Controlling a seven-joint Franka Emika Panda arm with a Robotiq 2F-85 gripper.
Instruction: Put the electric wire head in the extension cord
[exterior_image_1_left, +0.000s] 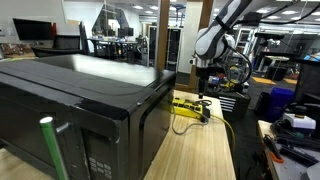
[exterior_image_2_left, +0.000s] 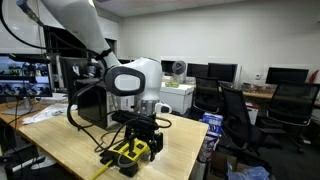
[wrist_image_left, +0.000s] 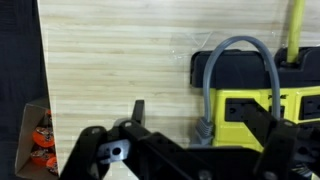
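The extension cord is a flat yellow power strip with dark sockets, lying on the wooden table; it shows in both exterior views. Its yellow cable runs off the top of the wrist view. A grey wire loops over the strip's black end and comes down to its grey plug head at the strip's left edge. My gripper is open, one finger on each side of the plug head, apart from it. It hangs just above the strip.
A large black microwave fills the table beside the strip. The table's edge is near, with a box of orange items below it. Office chairs and desks stand beyond. A green pole rises in the foreground.
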